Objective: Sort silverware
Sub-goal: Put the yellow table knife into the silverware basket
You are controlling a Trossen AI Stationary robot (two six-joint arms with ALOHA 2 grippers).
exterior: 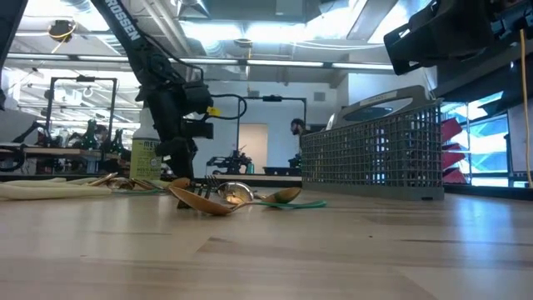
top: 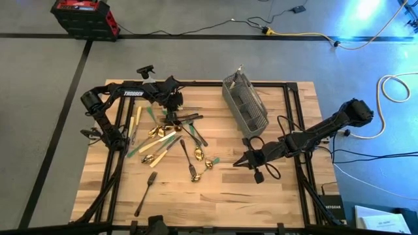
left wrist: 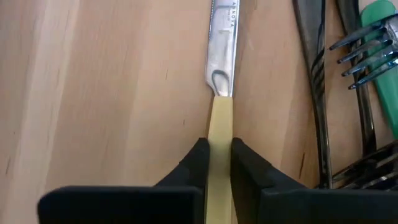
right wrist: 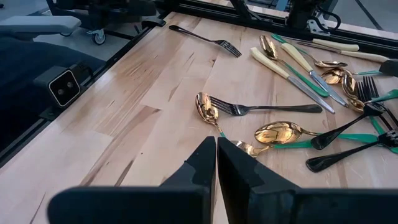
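Wooden bench [top: 215, 196] strewn with unsorted silverware [top: 171, 140].
Left gripper [left wrist: 216, 163] clamps a cream-handled steel knife [left wrist: 221, 93]; right gripper [right wrist: 216, 163] waits closed; grey mesh caddy [top: 245, 104] holds at least one piece.

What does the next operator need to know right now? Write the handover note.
Left gripper: down at the far-left pile, shut on a cream-handled knife that lies on the table.
Right gripper: shut, empty, hovering near the gold spoons in front of the mesh caddy.
Silverware: scattered on the left half; one dark fork lies apart near the front.
Done: at least one piece visible in the caddy's far end.
Left: lift this knife, then sort the rest.
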